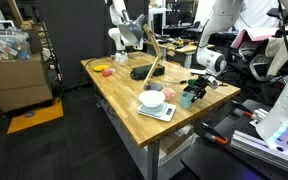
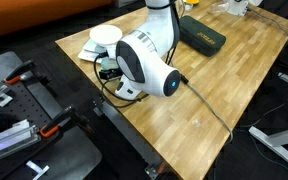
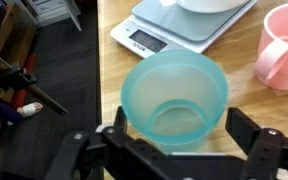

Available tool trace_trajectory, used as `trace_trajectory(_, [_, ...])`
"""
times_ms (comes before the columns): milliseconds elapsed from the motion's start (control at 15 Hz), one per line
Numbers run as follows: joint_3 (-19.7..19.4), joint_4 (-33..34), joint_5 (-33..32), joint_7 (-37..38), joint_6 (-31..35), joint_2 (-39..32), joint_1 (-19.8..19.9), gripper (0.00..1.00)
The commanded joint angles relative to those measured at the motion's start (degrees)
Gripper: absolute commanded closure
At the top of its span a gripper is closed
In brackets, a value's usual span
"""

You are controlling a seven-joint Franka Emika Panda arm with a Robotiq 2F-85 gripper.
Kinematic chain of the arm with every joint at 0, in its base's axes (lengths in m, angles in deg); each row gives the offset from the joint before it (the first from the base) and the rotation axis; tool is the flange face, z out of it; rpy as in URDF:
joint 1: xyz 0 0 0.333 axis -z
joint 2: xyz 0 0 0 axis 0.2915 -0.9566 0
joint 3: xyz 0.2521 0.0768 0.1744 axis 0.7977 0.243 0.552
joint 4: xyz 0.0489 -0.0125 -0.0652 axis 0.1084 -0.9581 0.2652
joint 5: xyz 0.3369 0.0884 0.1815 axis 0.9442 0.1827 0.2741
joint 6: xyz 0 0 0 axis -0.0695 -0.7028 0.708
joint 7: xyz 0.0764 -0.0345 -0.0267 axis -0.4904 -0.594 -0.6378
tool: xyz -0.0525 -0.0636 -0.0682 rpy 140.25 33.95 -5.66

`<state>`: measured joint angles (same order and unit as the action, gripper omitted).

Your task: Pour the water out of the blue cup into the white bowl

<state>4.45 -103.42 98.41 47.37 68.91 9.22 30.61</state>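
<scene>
1. Blue cup (image 3: 174, 95): we record a translucent pale teal tumbler, handleless, upright, over the wooden table (image 3: 254, 110) near its edge.
2. Gripper (image 3: 174, 128): we see its fingers open at the cup's two sides, not holding it.
3. White bowl (image 3: 209, 4): sits on a kitchen scale (image 3: 164, 35), at the cup's 12 o'clock.
4. Pink mug (image 3: 284, 45): at 2 o'clock.

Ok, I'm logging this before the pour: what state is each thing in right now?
blue cup: upright, open top, between the jaws; water level unclear.
gripper: jaws open on both sides of the cup; not gripping it.
white bowl: upright on the scale; contents not visible.
scale: flat on the table; display unreadable.
pink cup: upright beside the scale.
</scene>
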Motion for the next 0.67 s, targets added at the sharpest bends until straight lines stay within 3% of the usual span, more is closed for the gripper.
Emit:
trace_trajectory(0, [0.53, 1.08, 1.04, 0.76, -1.63, -1.32, 0.25, 0.00])
trace_trajectory(67, [0.63, 1.17, 1.05, 0.78, -1.79, -1.53, 0.23, 0.04])
trace_trajectory(200, [0.72, 1.38, 1.01, 0.66, -1.92, -1.97, 0.20, 0.28])
trace_trajectory(467, [0.30, 0.67, 0.68, 0.26, -1.63, -1.22, -0.02, 0.50])
trace_trajectory(600, [0.05, -0.19, 0.53, -0.05, -1.17, -0.41, -0.31, 0.52])
